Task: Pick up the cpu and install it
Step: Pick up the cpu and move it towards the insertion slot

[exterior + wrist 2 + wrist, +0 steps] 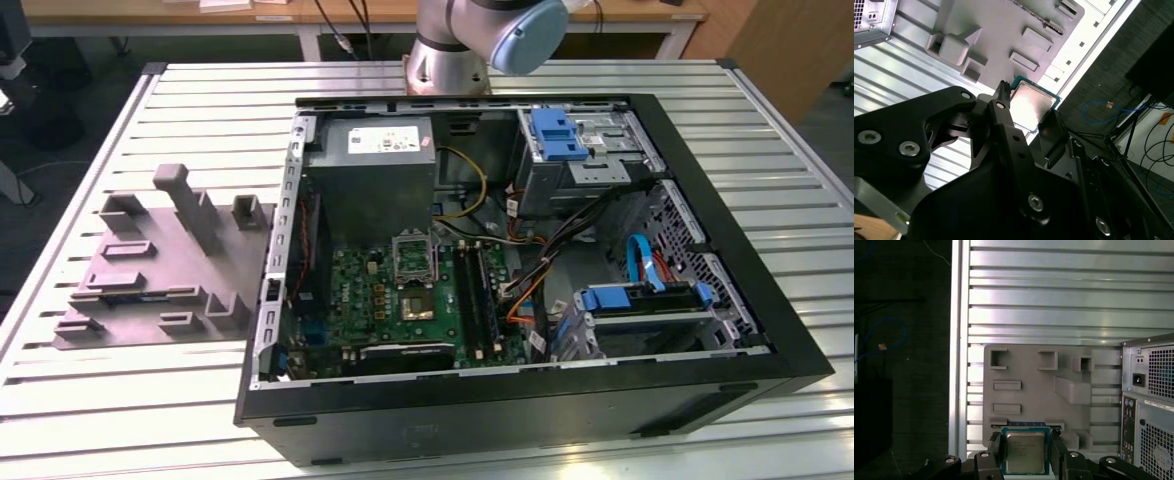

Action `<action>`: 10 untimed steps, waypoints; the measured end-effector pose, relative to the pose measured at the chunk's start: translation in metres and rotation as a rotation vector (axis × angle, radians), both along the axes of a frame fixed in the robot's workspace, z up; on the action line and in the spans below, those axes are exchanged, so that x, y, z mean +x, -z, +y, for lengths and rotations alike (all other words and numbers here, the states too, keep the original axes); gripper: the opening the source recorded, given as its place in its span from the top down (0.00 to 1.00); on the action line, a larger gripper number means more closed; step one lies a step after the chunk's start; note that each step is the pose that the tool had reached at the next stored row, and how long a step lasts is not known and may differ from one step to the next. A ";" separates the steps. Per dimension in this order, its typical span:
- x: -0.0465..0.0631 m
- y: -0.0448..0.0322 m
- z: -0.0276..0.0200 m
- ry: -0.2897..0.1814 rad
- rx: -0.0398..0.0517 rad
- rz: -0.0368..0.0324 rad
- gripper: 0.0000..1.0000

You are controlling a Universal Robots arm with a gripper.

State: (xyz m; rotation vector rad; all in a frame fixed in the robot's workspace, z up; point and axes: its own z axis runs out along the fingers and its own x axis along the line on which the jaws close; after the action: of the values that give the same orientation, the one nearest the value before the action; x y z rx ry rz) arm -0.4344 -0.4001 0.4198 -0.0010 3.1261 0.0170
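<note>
The cpu (1025, 452), a flat square chip with a pale metal top and a green rim, sits between the two black fingers (995, 450) of my gripper (1026, 456), which is shut on it. In the second wrist view the cpu (1034, 102) shows just past the fingers (1004, 107) of the gripper (1026, 117), held well above the grey moulded tray (999, 30) and the slatted table. In the exterior view the arm (467, 40) stands behind the open computer case (534, 400). The green motherboard (387, 300) with its shiny socket frame (412, 255) lies inside the case.
The grey tray (147, 270) lies on the slatted table (174, 400) to the exterior view's left of the case. Inside the case are a grey power-supply box (374, 180), cables (534, 260) and blue drive brackets (641, 295). The case's back panel (1154, 405) stands beside the tray (1029, 385).
</note>
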 end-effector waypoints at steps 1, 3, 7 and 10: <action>0.000 0.0000 0.0000 0.000 0.0000 0.0001 0.53; 0.001 0.0000 0.0000 0.000 0.0000 0.0001 0.53; 0.003 0.0000 0.0000 0.000 0.0000 0.0000 0.53; 0.005 0.0000 0.0000 0.000 0.0000 0.0001 0.53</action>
State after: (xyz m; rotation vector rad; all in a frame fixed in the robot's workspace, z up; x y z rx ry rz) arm -0.4294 -0.4001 0.4199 -0.0010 3.1262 0.0170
